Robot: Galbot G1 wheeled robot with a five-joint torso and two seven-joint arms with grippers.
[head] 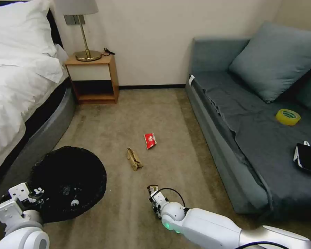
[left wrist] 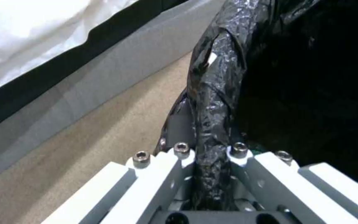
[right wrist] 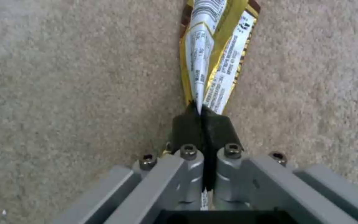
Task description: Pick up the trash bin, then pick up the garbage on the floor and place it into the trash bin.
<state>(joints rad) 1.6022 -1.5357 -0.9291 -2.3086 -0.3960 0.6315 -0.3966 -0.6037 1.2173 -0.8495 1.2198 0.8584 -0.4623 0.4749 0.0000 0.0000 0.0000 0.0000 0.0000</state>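
Where the carpet (head: 128, 114) fills the middle of the head frame, a bed (head: 17, 79) occupies the upper left and a sofa (head: 252, 131) the right. At lower left stands the bin (head: 71, 180), its black bag (left wrist: 214, 93) folded over the rim. The left gripper (head: 36, 194) sits at the bin's near rim; in the left wrist frame its jaws are clamped together on a fold of the bag at lower centre. The right gripper (head: 154, 197) is at lower centre of the head frame, low over the carpet. In the right wrist frame its black pads (right wrist: 187, 129) are pressed together on the end of a yellow wrapper (right wrist: 216, 62), which runs from centre to the top edge against the carpet. 2 more pieces of garbage lie on the carpet at centre of the head frame: a tan wrapper (head: 134, 159) and, just up and right of it, a red packet (head: 150, 140).
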